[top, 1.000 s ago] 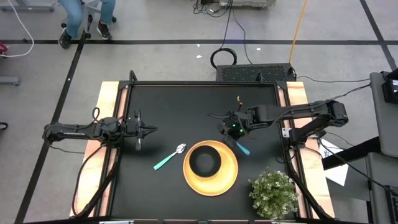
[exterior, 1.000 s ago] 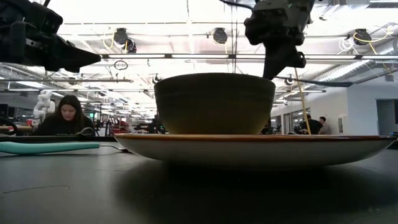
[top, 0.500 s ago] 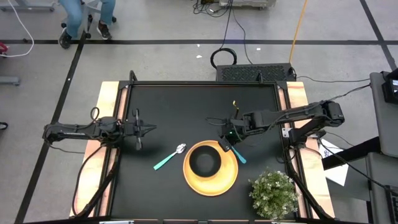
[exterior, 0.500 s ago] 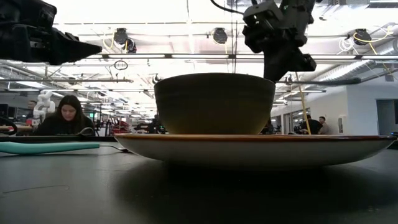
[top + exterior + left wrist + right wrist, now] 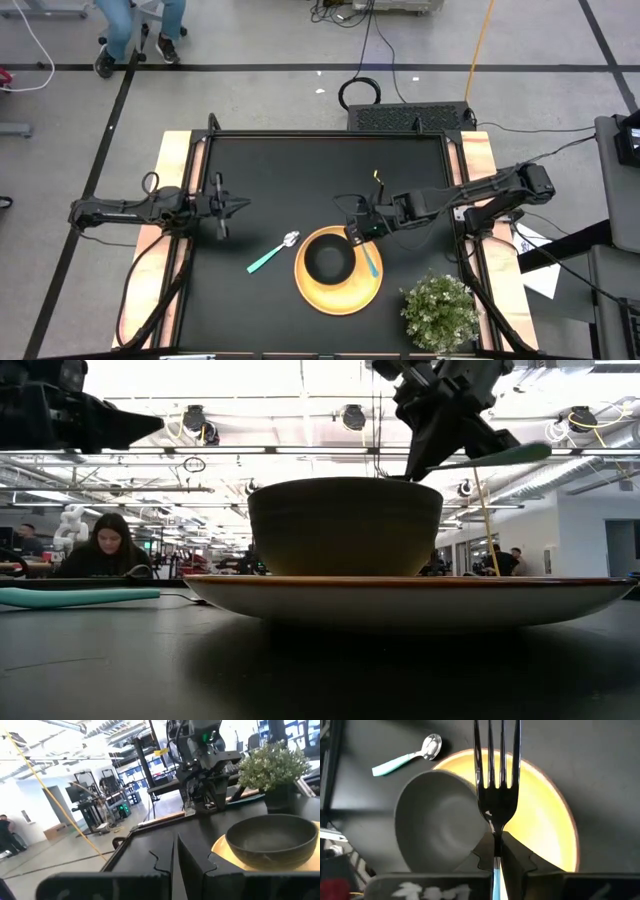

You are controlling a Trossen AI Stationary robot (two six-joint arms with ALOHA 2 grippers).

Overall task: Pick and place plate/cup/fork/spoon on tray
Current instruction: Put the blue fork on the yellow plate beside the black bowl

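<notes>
Right arm reaches in from the table's right edge, elbow bent; right gripper [image 5: 358, 231] clamped shut, wrist tilted downward. Left arm lies along the left edge; left gripper [image 5: 243, 207] closed, raised clear of the tabletop.

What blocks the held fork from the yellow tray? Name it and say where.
Only the cup takes up room: it sits in the middle of the tray. The right gripper, shut on the fork, holds it over the bare yellow strip beside the cup. Nothing visible stands between fork and that strip.
</notes>
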